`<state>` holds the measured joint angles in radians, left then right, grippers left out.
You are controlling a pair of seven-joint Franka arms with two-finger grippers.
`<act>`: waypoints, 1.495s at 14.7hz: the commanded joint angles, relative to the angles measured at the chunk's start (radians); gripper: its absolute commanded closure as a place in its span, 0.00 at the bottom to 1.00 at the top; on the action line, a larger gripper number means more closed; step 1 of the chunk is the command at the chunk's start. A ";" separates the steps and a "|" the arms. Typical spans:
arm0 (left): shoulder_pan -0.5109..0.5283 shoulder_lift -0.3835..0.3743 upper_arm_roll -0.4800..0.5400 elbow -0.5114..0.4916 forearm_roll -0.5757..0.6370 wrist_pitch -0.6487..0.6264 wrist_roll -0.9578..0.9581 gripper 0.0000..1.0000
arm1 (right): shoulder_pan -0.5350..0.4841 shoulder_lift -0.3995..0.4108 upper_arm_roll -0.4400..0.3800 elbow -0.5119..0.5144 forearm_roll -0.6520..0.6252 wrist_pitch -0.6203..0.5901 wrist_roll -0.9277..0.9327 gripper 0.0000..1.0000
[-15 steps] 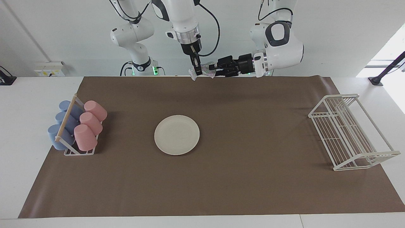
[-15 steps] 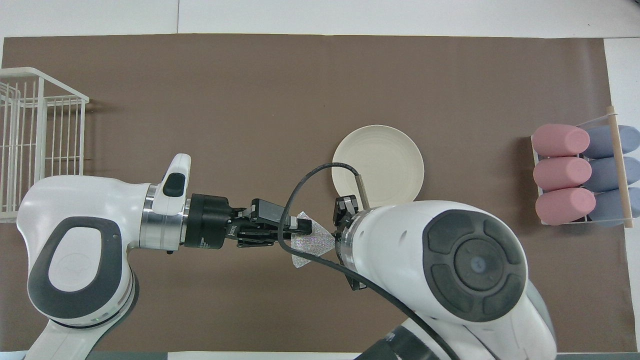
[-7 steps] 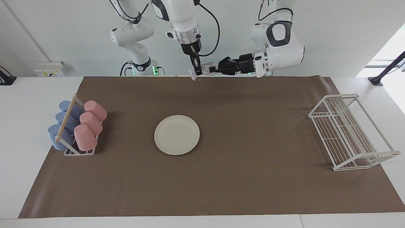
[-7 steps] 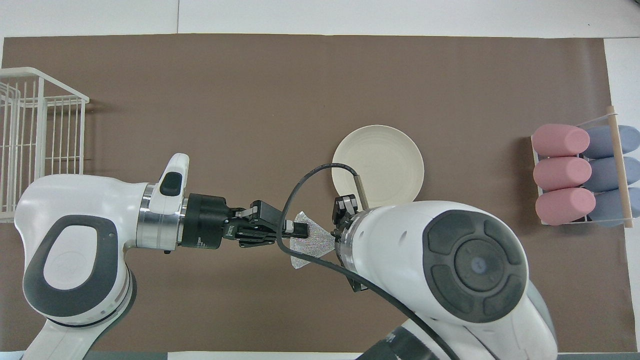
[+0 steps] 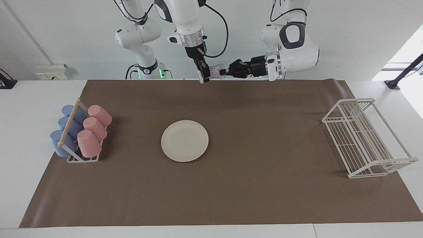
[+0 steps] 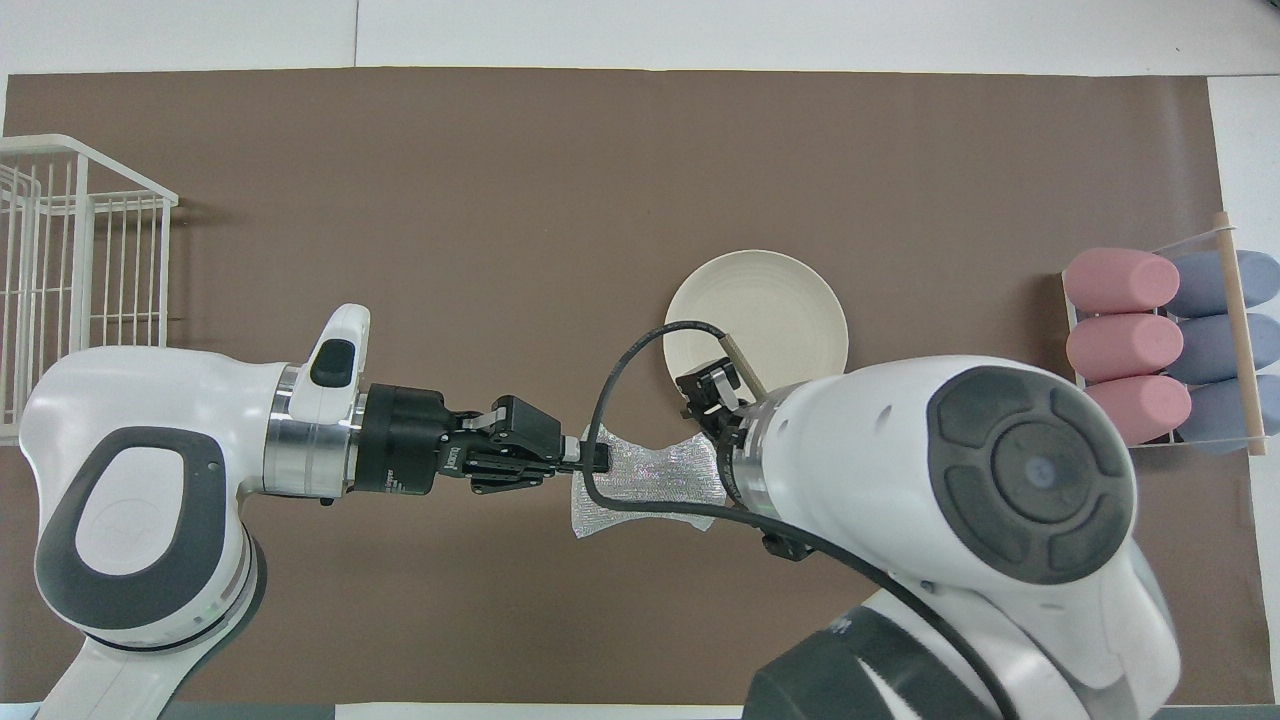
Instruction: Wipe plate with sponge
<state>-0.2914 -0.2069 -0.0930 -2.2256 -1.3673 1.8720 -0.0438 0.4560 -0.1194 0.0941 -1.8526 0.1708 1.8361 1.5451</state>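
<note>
White worktop [image 5: 19, 109], brown mat [image 5: 264, 148] on it. Facing-view clock: wire rack [image 5: 363, 138] at 3, cup rack [image 5: 79, 132] at 9, plate [image 5: 184, 140] lying flat just off mat centre toward 9, nothing on it. Both grippers are up over the mat's 12 edge, mid-handover. Left gripper [image 5: 226, 72] has its jaws clamped on the sponge [image 5: 215, 72]. Right gripper [image 5: 203, 75] is at the sponge's other end; can't tell if it grips or not. Confirm the right is clear before pulling, or the mesh will likely stretch. Then bring it down toward 6 and press it flat. The plate may slide.
</note>
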 commanded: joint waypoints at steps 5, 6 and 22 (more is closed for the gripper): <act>0.112 0.004 0.002 0.009 0.331 -0.019 -0.126 1.00 | -0.258 -0.029 0.001 -0.003 -0.008 -0.141 -0.693 0.00; 0.129 0.004 0.002 0.011 0.390 -0.019 -0.128 1.00 | -0.293 -0.029 0.001 -0.003 -0.008 -0.146 -0.789 0.00; 0.105 0.207 -0.019 0.483 1.529 -0.384 -0.392 1.00 | -0.370 0.106 -0.120 0.154 -0.109 -0.195 -1.566 0.00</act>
<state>-0.1417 -0.0277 -0.1012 -1.7847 0.0353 1.5316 -0.4104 0.0326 -0.0660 0.0324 -1.7794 0.0745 1.6869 0.0165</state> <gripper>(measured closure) 0.960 0.000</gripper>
